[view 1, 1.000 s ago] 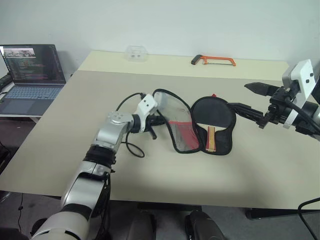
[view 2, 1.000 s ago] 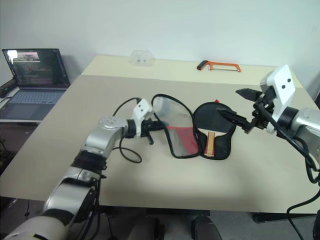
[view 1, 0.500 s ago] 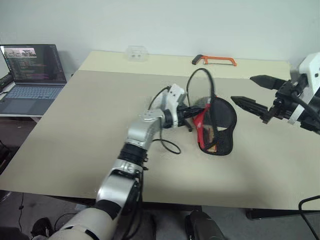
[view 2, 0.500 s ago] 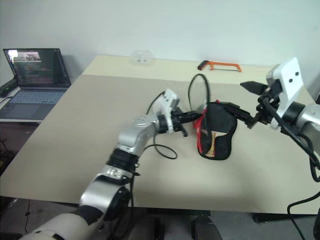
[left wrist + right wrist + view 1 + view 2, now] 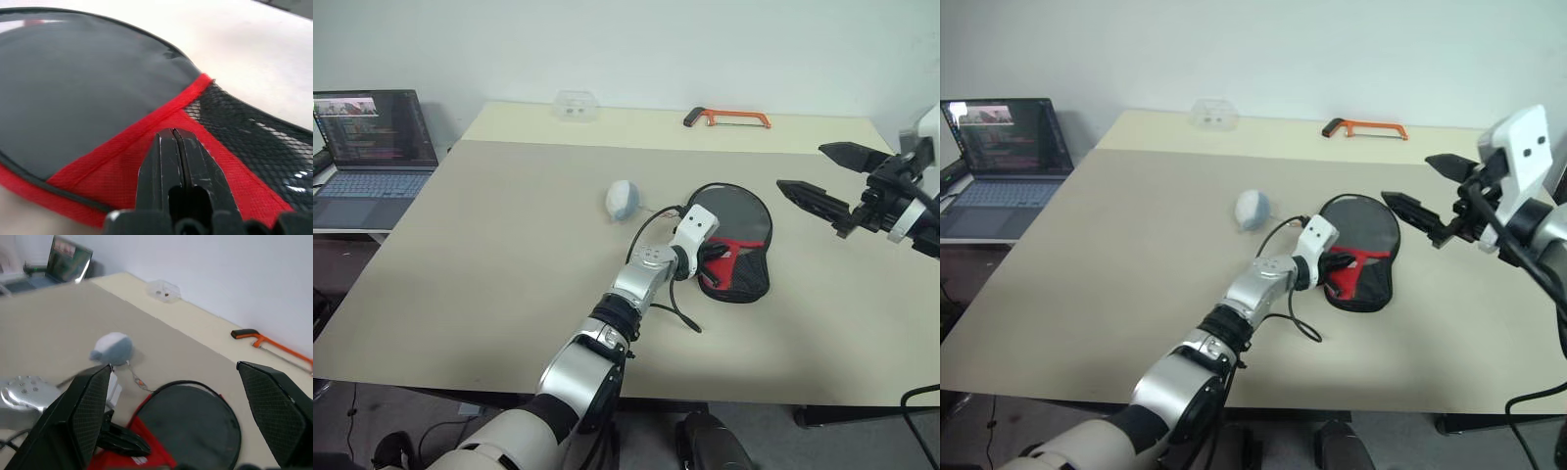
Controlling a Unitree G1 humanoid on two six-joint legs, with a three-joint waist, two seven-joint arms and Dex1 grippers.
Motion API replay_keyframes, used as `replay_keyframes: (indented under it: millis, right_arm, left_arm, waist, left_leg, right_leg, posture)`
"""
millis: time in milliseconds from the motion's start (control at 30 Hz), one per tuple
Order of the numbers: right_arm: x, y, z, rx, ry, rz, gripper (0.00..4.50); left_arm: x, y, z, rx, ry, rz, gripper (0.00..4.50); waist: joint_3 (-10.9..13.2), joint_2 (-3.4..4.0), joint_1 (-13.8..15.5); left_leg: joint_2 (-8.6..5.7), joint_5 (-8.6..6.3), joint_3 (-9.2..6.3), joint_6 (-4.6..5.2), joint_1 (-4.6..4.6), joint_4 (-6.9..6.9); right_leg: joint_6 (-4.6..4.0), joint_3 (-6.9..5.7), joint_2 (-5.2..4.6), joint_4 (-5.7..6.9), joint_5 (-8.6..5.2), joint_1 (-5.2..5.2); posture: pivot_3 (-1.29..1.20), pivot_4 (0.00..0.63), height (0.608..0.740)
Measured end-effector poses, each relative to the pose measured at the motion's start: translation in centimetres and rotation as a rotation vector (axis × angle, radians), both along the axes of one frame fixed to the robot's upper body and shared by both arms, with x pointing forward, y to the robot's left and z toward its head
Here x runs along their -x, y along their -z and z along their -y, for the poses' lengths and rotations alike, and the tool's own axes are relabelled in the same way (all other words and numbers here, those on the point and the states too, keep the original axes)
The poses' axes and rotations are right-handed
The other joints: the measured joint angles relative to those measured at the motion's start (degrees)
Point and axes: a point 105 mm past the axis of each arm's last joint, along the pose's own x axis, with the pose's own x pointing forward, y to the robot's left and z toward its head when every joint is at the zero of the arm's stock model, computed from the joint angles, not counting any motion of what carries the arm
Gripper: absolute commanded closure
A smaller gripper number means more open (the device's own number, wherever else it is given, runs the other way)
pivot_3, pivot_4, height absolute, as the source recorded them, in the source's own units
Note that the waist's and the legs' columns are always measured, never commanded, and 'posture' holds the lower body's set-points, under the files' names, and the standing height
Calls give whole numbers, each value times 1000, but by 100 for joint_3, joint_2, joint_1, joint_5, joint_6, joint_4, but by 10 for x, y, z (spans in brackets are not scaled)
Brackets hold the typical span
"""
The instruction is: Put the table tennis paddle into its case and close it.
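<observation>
Left claw pressed together on the folded case; right claw spread in the air.

The left gripper (image 5: 713, 257), fingers (image 5: 172, 161) shut with nothing pinched, rests on the red panel of the case (image 5: 736, 235), which lies flap-over on the table (image 5: 489, 225). The paddle is hidden. The right gripper (image 5: 822, 178) hangs wide open just beside the case. The fluffy charm (image 5: 622, 199) lies near, the hacksaw (image 5: 726, 118) well apart.

Left pincer (image 5: 172, 147) closed, right pincer (image 5: 832, 186) agape
</observation>
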Motion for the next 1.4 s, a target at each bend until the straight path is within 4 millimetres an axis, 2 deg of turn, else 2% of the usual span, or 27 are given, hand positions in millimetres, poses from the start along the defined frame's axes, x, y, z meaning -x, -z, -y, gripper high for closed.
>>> replay_keyframes:
  millis: [100,167,233,300,433,567,700,833,967,1167,1400]
  right_arm:
    - [-2,38,16,-127,68,-171,0]
    - [1,68,26,-200,105,-307,0]
    - [6,83,31,-284,116,-382,0]
    - [10,91,31,-359,101,-426,0]
    - [12,102,29,-515,89,-496,0]
    - [12,114,27,-604,104,-546,0]
    - [13,125,15,-651,72,-586,0]
    - [6,140,23,-728,121,-626,0]
    - [2,158,30,-787,172,-687,0]
    - [0,171,14,-786,134,-732,0]
    - [-5,188,10,-851,146,-778,0]
  left_arm:
    - [-1,-46,-24,53,87,76,4471]
    - [2,-75,-51,67,134,120,4121]
    - [8,-88,-74,45,171,138,3565]
    - [13,-89,-89,8,195,133,2877]
    - [27,-73,-112,-70,251,66,1507]
    - [39,-75,-128,-108,292,55,72]
    - [47,-64,-135,-130,306,30,31]
    - [53,-61,-140,-148,305,6,31]
    - [48,-62,-144,-167,254,37,31]
    - [45,-37,-146,-271,190,55,31]
    - [50,-36,-142,-283,190,72,31]
  waist:
    - [-1,2,-6]
    - [-6,11,-21]
    - [-13,24,-21]
    - [-13,25,-11]
    - [-13,24,-14]
    - [-13,24,-11]
    - [-13,24,-11]
    - [-12,21,-12]
    - [-12,22,-10]
    - [-12,22,-14]
    - [-12,22,-14]
  left_leg:
    - [3,0,-1,-1,0,-4]
    - [6,0,0,-1,4,-6]
    - [5,0,-1,-1,7,-5]
    - [5,0,0,-1,8,-1]
    - [6,0,0,0,9,2]
    - [6,0,-1,0,6,-1]
    - [6,0,-1,0,5,0]
    - [7,0,-1,0,4,0]
    - [7,0,-1,0,5,0]
    - [8,0,-2,1,4,-2]
    - [9,0,0,1,4,-2]
  right_leg:
    - [0,1,2,2,0,-3]
    - [-1,1,4,2,-1,-3]
    - [-1,2,3,2,-1,-3]
    - [0,-1,2,3,-1,1]
    - [0,0,1,6,0,2]
    - [0,2,2,1,-1,2]
    - [0,2,1,1,-1,2]
    - [0,2,1,0,-1,2]
    - [0,4,1,1,-1,2]
    - [0,7,1,0,-1,1]
    - [0,6,1,-1,-1,1]
  posture:
    - [0,150,740]
    - [0,150,740]
    - [0,150,740]
    - [0,150,740]
    - [0,150,740]
    - [0,150,740]
    - [0,150,740]
    - [0,150,740]
    - [0,150,740]
    - [0,150,740]
    - [0,150,740]
